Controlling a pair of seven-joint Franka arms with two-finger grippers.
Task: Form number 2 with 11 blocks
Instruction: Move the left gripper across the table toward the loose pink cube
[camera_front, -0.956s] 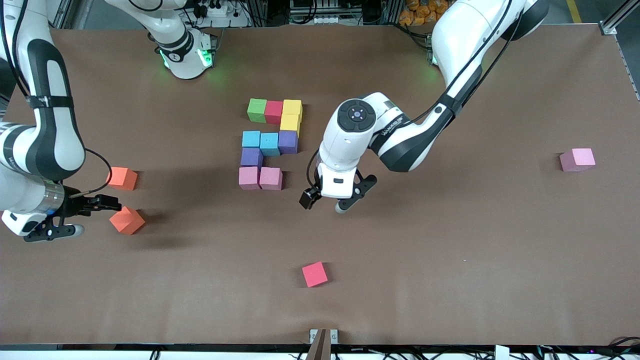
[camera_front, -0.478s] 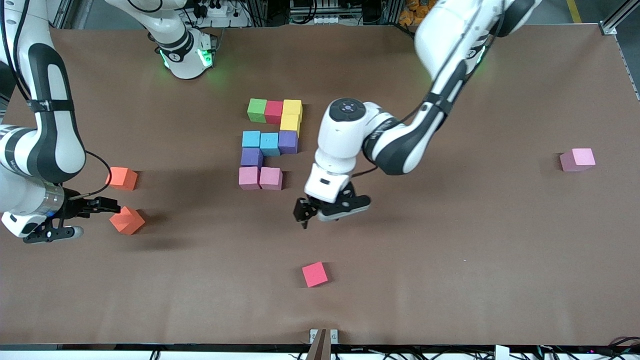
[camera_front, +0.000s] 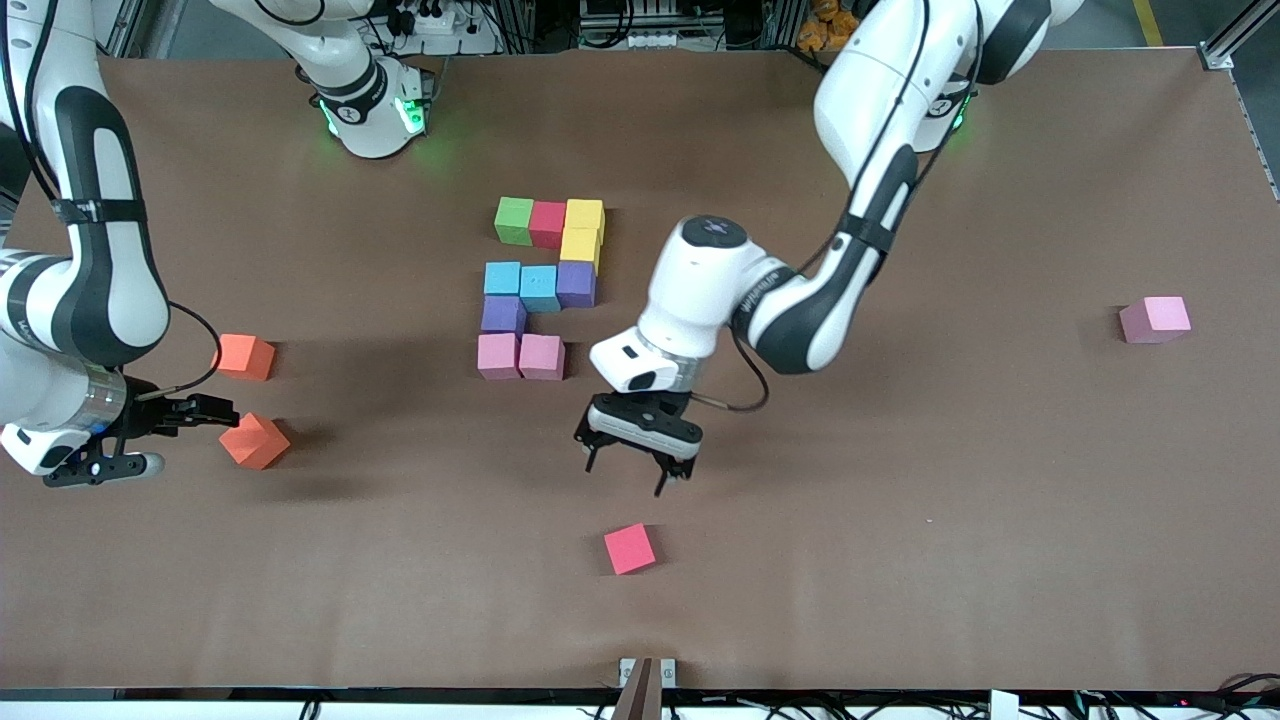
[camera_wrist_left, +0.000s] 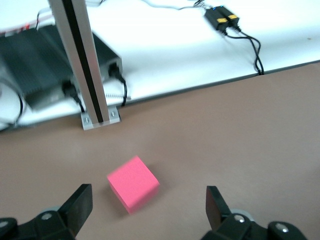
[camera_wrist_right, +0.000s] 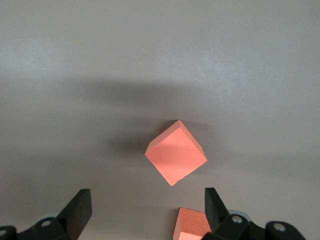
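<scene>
Front view: a brown bench (camera_front: 900, 560) carries the unfinished number 2 (camera_front: 540, 290) at upper centre, two pink cubes in its bottom row. The left end effector (camera_front: 630, 470), fingers spread, hangs above a loose pink block (camera_front: 630, 549) at lower centre. The right end effector (camera_front: 150, 435), spread, waits by two orange cubes (camera_front: 254, 440). Another pink block (camera_front: 1155, 319) sits at the frame's right.

Left wrist view: the pink block (camera_wrist_left: 133, 183) lies between spread fingers (camera_wrist_left: 80, 205).

Right wrist view: an orange cube (camera_wrist_right: 175, 152) sits mid-frame.

No writing is readable.

Tabletop (camera_front: 900, 520) was plain brown. Blocks: green (camera_front: 513, 220), red (camera_front: 547, 223), 2 yellow (camera_front: 584, 214), 2 lt blue (camera_front: 502, 278), 2 purple (camera_front: 576, 283), 2 pink (camera_front: 497, 355). Loose cubes: hot pink (camera_front: 629, 549), pale pink (camera_front: 1155, 319), 2 orange (camera_front: 244, 356).
</scene>
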